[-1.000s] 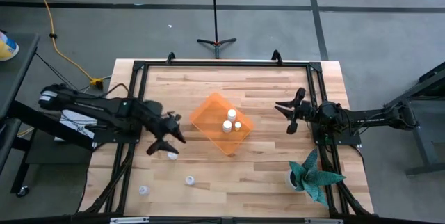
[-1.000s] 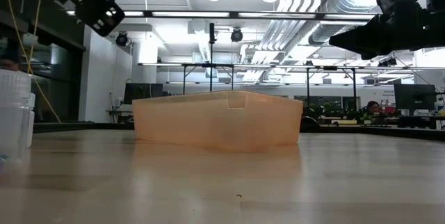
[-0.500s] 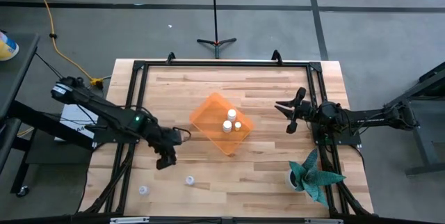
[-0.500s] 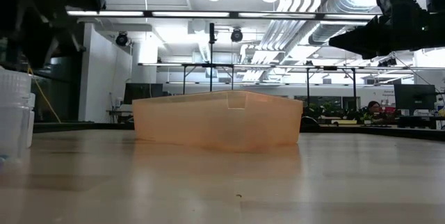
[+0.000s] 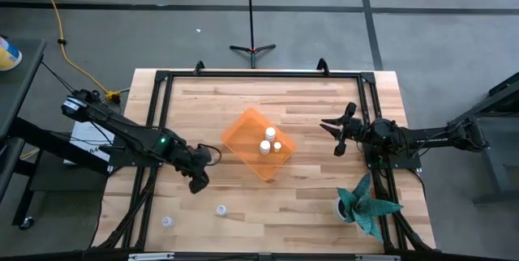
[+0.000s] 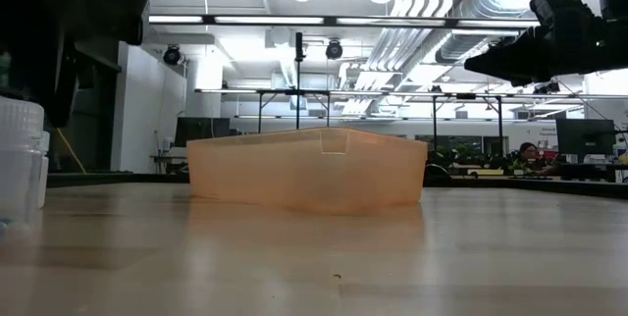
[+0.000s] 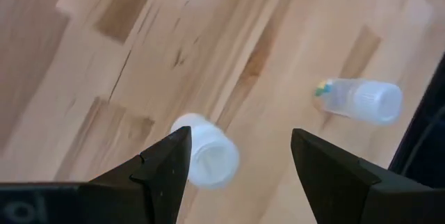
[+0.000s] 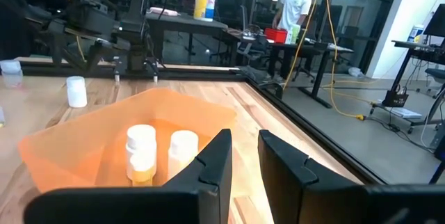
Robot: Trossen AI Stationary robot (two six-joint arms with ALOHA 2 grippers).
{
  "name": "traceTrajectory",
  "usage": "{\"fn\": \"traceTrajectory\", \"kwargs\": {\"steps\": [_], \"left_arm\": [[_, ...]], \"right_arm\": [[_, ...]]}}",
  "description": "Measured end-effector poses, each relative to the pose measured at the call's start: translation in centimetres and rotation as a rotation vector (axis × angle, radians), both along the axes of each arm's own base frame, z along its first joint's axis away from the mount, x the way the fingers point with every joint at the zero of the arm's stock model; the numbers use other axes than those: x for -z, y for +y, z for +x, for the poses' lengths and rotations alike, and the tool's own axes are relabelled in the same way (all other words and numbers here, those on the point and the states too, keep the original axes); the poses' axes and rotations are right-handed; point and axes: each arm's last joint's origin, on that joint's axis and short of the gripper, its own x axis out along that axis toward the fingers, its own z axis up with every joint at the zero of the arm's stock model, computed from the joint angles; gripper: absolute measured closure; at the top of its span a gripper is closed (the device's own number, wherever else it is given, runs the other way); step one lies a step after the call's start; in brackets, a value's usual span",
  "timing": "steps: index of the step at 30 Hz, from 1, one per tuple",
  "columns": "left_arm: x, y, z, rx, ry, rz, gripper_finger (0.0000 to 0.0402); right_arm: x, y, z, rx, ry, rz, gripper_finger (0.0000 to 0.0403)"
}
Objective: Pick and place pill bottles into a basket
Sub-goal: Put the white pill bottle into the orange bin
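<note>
The orange basket (image 5: 251,149) sits at the table's middle with three white pill bottles (image 5: 268,141) standing in it; it also shows in the low view (image 6: 306,169) and the right wrist view (image 8: 83,147). My left gripper (image 5: 197,182) is open, pointing down over a standing white bottle (image 7: 208,156), which sits between its fingers, close to one of them. Another bottle (image 7: 361,100) stands upright nearby. Two more bottles (image 5: 220,210) (image 5: 167,222) rest on the table toward the near edge. My right gripper (image 5: 334,135) waits right of the basket, its fingers a narrow gap apart.
A teal-green leafy plant (image 5: 366,204) stands at the near right corner. A black frame (image 5: 259,74) runs around the table's edges. One bottle (image 6: 20,164) stands close to the low camera at its left. A person (image 8: 295,5) stands in the room beyond the table.
My left gripper has gone toward the table's near edge and down, turning its fingers to point down over the bottle left of the basket. The bottles and the basket have stayed where they were.
</note>
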Motion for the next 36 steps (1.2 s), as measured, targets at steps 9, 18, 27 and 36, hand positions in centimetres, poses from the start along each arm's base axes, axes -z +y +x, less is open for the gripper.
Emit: {"fn": "traceTrajectory", "kwargs": {"steps": [9, 18, 27, 36], "left_arm": [[0.3, 0.0, -0.3, -0.318, 0.131, -0.135, 0.0122], [1.4, -0.5, 0.2, -0.388, 0.263, -0.221, 0.0122], [2.7, -0.7, 0.7, -0.398, 0.321, -0.190, 0.0122], [2.7, -0.6, 0.8, -0.411, 0.285, -0.142, 0.0122]], "right_arm": [[0.0, 0.0, 0.0, 0.000, 0.004, -0.003, 0.0340], [0.4, 0.0, 0.0, -0.001, 0.046, -0.026, 0.0340], [0.5, 0.0, 0.0, -0.001, 0.064, -0.048, 0.0340], [0.5, 0.0, 0.0, 0.001, 0.064, -0.048, 0.0340]]}}
